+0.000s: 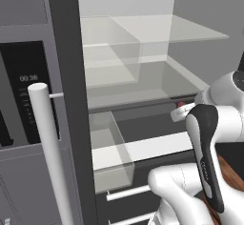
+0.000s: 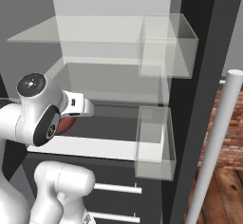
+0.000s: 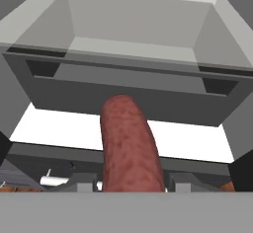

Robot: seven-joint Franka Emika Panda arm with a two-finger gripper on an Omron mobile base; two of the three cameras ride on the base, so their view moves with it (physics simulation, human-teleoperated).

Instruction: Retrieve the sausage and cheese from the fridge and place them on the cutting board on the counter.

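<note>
One sausage (image 3: 129, 145) sat clamped lengthwise between my gripper's (image 3: 129, 183) jaws, its rounded end pointing toward the open fridge's (image 3: 138, 96) glass shelves.

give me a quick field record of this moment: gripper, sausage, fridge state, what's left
gripper: gripper shut on the sausage, in front of the open fridge
sausage: sausage reddish-brown link, held at its near end, pointing toward the fridge interior
fridge: fridge door open, clear shelves and door bins look bare
lower drawers: drawer handles visible below, drawers shut
cheese: cannot tell where it is
left to do: sausage not yet on the cutting board
</note>
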